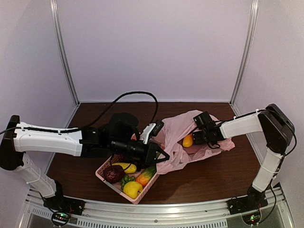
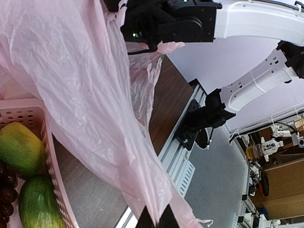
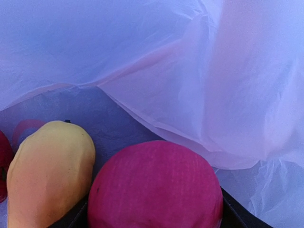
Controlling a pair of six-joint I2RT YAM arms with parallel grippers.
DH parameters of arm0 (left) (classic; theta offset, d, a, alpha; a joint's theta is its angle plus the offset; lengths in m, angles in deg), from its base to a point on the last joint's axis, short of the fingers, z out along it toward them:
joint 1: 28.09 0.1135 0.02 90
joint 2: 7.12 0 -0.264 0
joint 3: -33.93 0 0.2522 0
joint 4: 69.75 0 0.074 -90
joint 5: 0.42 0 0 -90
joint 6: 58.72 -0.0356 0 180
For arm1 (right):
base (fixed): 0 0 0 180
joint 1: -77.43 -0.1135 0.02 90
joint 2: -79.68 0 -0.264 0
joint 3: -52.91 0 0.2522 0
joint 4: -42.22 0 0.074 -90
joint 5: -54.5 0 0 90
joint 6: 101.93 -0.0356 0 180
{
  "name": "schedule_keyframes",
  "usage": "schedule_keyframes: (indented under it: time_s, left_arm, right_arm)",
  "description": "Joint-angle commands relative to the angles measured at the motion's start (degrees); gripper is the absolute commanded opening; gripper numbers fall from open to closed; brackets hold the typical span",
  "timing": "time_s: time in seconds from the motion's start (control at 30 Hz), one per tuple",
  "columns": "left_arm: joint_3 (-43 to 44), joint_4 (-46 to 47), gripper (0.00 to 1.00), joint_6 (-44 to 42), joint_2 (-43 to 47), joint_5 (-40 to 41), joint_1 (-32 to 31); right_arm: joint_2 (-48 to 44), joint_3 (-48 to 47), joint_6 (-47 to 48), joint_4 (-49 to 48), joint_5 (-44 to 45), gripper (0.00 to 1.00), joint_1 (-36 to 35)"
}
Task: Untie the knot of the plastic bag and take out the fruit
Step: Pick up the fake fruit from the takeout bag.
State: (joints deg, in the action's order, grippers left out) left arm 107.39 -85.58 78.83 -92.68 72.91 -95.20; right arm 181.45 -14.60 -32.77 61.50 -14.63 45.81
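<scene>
Plastic bag (image 1: 180, 126): thin, crinkled, translucent pink film, lying on the brown surface (image 1: 209, 175) just right of the basket (image 2: 28, 114). Contents seen: a round, matte red fruit (image 3: 154, 190) and an elongated, smooth yellow-orange fruit (image 3: 47, 171), side by side. Right fingers (image 3: 232, 213), inside the bag, are spread wide and bear on both flanks of the red fruit. Left fingers (image 2: 146, 222) are closed to a pinch on the bag's film, which runs taut. Basket: pink perforated plastic, holding a yellow lemon (image 1: 132, 189), a dark maroon fruit (image 1: 114, 174), a green-yellow mango (image 2: 19, 148) and grapes (image 2: 5, 190).

Lab booth: white walls (image 1: 152, 47), aluminium frame (image 1: 64, 52)
</scene>
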Motion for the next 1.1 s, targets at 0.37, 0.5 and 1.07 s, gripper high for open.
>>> schedule_keyframes:
  time_s: [0.37,0.5,1.07]
  left_arm:
    - [3.43,-1.20,0.00,1.41,-0.98,5.03,0.01]
    - [3.58,-0.15,0.00,1.55,-1.10,5.43,0.01]
    - [3.20,1.60,0.00,1.05,-0.79,6.30,0.71]
  right_arm:
    - [-18.86,9.21,10.79,-2.96,-16.88,0.58,-3.57]
    - [-24.69,12.50,11.91,-2.35,-20.44,0.59,-6.23]
    - [-32.38,14.04,7.72,4.40,-18.10,0.58,-23.68]
